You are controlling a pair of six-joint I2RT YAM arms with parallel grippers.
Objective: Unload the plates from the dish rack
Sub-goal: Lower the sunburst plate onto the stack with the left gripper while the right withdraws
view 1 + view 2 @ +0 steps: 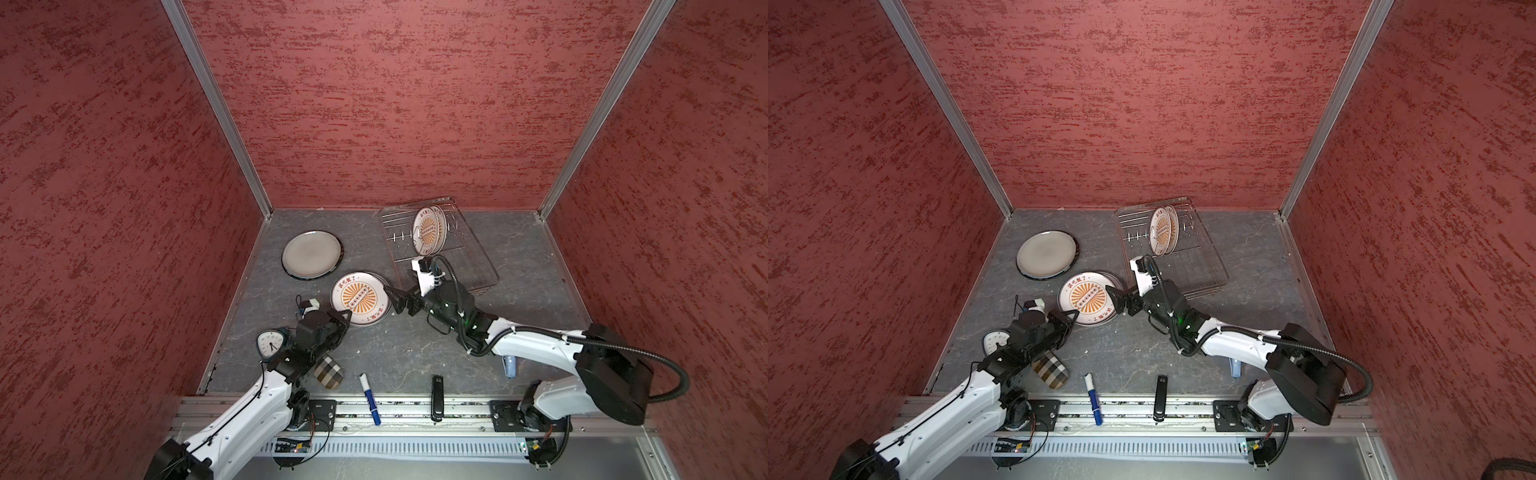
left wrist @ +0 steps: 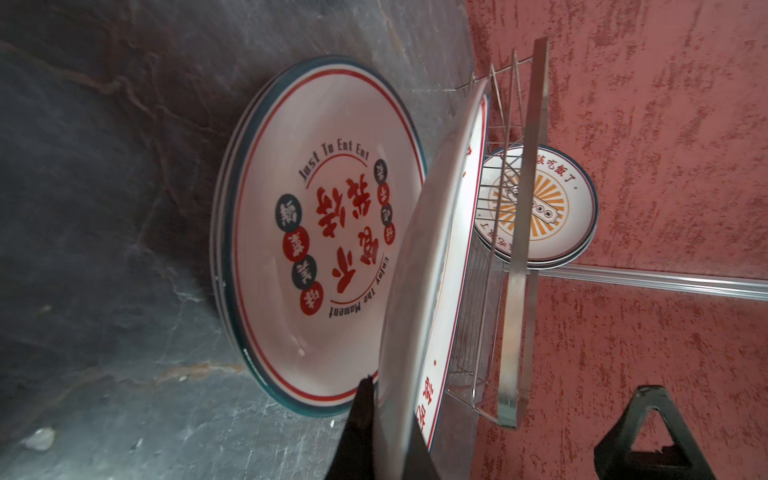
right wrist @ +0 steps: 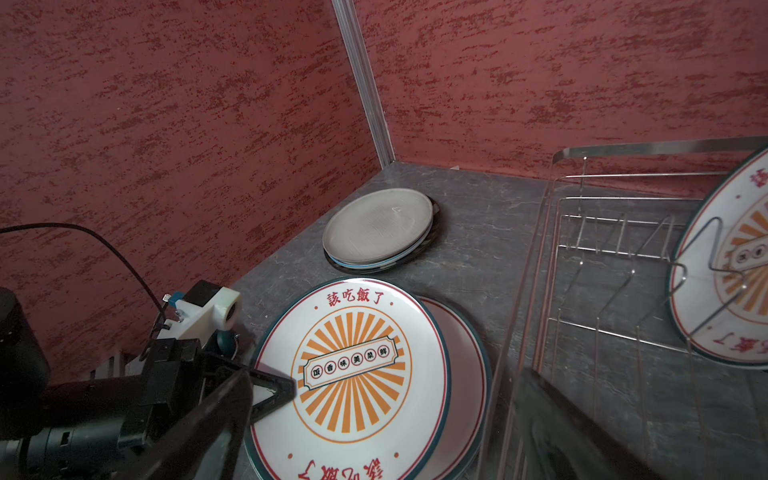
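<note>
Robot lab test cell, not a real kitchen. Three red textured wall panels (image 1: pixel 395 104) box in a grey stone-look tabletop (image 1: pixel 395 345), w/ bare alu. corner posts (image 1: pixel 216 108). Two white robot arms, left (image 1: pixel 249 411) & right (image 1: pixel 536 345), bolted to an alu. rail (image 1: pixel 407 411) at the front edge. Slotted cable duct (image 1: pixel 395 449) & exposed circuit board (image 1: pixel 291 446) below it. Household stuff as props: plates (image 1: pixel 360 298), dish rack (image 1: pixel 469 262), clock (image 1: pixel 272 343), marker (image 1: pixel 370 399).

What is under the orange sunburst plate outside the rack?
A round white ceramic plate with red lettering and teal rim, on more stacked rims. The sunburst plate covers most of it from above.
</note>
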